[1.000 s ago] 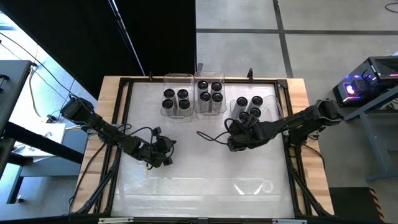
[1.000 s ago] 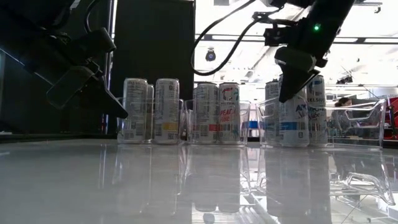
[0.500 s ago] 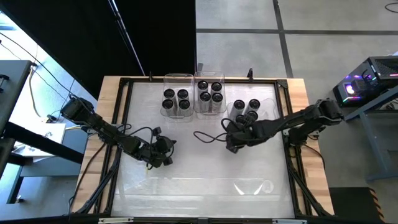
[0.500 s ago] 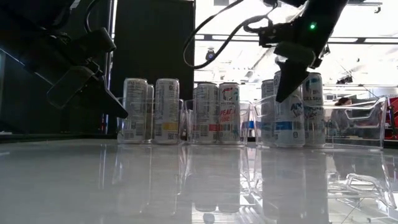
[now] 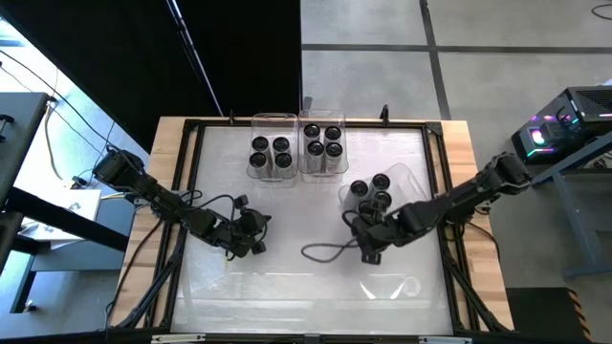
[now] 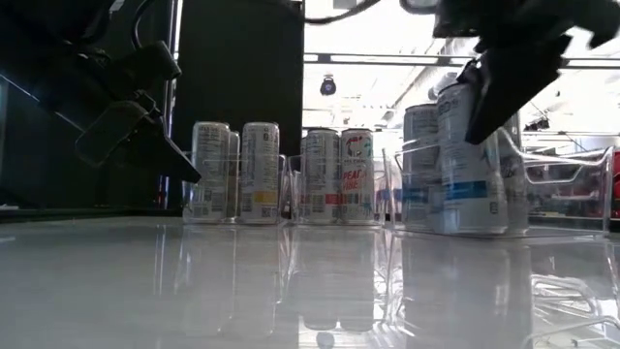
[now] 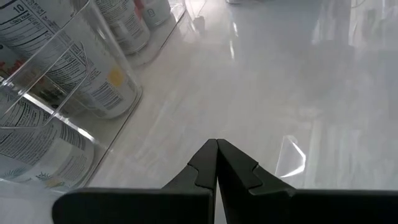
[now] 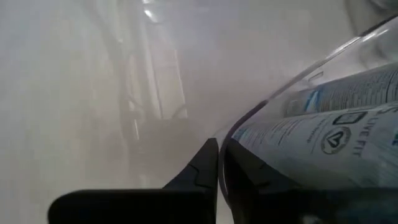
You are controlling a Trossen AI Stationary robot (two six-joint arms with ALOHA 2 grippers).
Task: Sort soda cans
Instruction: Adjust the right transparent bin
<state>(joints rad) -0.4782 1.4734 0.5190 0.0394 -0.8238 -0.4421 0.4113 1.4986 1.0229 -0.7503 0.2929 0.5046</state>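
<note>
Since a second ago, the right-hand clear tray (image 5: 409,178) with its soda cans (image 5: 371,192) has been drawn away from the back row and toward the middle of the counter (image 5: 287,225), and the right end effector (image 5: 368,250) has been brought nearer the front edge. Its fingers are seen pressed together on the rim of that tray in the right wrist view, with a can's printed side just behind the clear wall. In the low view the tray and its cans now appear larger and closer than the others. Two further clear trays (image 5: 273,122) are left at the back of the counter, side by side, four cans being held in each (image 5: 271,151). The left end effector (image 5: 256,247) is held above the counter's left half, its fingers (image 7: 211,163) pressed together on nothing, well apart from the cans.
</note>
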